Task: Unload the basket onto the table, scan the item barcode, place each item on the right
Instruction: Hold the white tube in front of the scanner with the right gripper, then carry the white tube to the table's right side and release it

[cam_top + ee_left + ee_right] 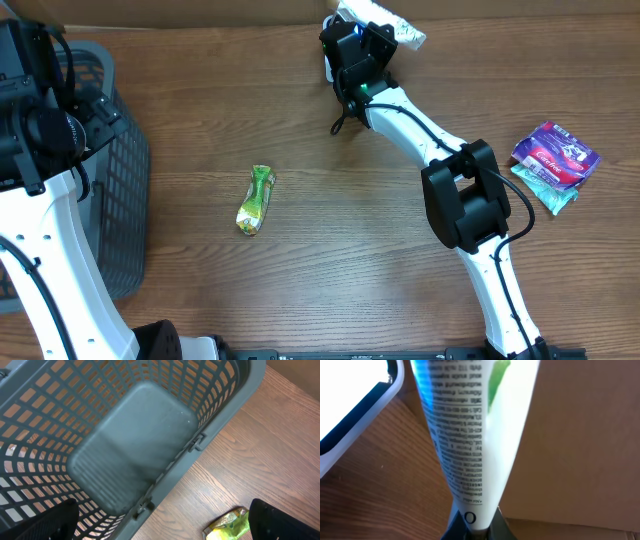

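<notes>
Right gripper [472,527]: pinching the narrow end of the tube [470,425], at the far edge of the table [350,260], beside the scanner [355,405].
Left gripper [165,522]: spread, empty, above the basket [220,420].
Risk: tube may swing or slip in so thin a pinch; barcode could face away from scanner, giving no read.

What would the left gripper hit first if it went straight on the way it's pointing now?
Probably the grey basket: the open left gripper points down into it, with nothing in between. Whether it meets the floor or the near wall first is hard to judge.
</notes>
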